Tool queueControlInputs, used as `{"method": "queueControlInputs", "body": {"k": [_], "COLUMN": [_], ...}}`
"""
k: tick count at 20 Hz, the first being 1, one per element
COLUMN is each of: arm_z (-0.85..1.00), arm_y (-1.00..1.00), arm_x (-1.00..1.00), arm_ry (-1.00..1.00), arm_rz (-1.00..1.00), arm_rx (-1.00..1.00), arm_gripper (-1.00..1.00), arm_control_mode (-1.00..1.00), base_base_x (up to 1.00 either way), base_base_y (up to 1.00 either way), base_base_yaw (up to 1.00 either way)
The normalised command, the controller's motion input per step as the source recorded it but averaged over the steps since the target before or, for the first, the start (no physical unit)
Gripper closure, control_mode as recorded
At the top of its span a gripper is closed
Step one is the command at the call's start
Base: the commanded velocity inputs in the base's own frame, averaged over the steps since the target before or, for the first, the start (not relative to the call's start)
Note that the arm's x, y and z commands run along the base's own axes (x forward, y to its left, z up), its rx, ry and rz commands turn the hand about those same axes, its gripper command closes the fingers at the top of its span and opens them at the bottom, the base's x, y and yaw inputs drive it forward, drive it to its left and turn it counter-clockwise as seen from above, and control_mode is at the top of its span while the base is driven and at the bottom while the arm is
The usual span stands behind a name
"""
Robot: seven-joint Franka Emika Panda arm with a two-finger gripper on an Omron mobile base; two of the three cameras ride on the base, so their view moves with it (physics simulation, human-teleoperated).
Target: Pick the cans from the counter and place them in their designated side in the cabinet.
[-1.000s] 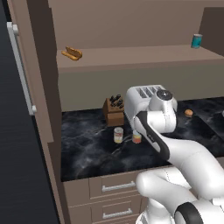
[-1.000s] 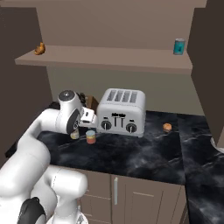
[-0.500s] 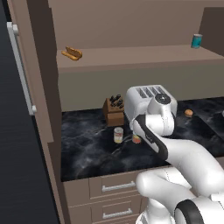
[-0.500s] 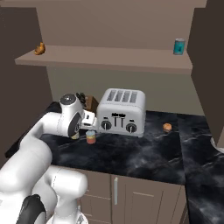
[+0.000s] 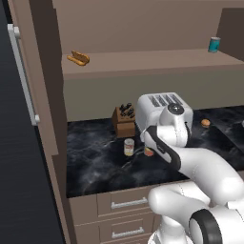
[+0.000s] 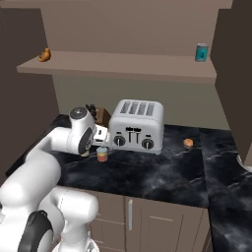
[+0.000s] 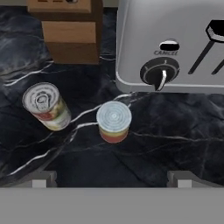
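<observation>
Black marble-look counter [image 7: 175,131] carries the short red-orange can [image 7: 113,121] just below my spread, empty claw [image 7: 112,179], close before the silver toaster [image 7: 175,43] and near the cream-yellow can [image 7: 46,106], so a skewed descent could knock either.

Two cans are standing on the counter [image 7: 175,144] before the toaster [image 7: 170,43]: the red-orange can [image 7: 113,122] nearest, the cream-yellow can [image 7: 46,106] farther aside.
</observation>
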Motion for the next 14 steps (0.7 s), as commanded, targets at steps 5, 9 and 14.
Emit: {"method": "queueControlInputs", "body": {"k": [5,9,14], "arm_z": [-0.1,-0.11,-0.12], "arm_y": [0.0,0.0,0.0], "arm_x": [0.08,0.09,0.11], "arm_ry": [0.0,0.0,0.0], "arm_rz": [0.0,0.0,0.0], "arm_rx": [0.0,0.0,0.0], "arm_gripper": [-1.0,-1.0,-1.0], "arm_control_mode": [-1.0,-1.0,-1.0], "base_base_x": [0.0,0.0,0.0], "base_base_y": [0.0,0.0,0.0], "base_base_yaw": [0.0,0.0,0.0]}}
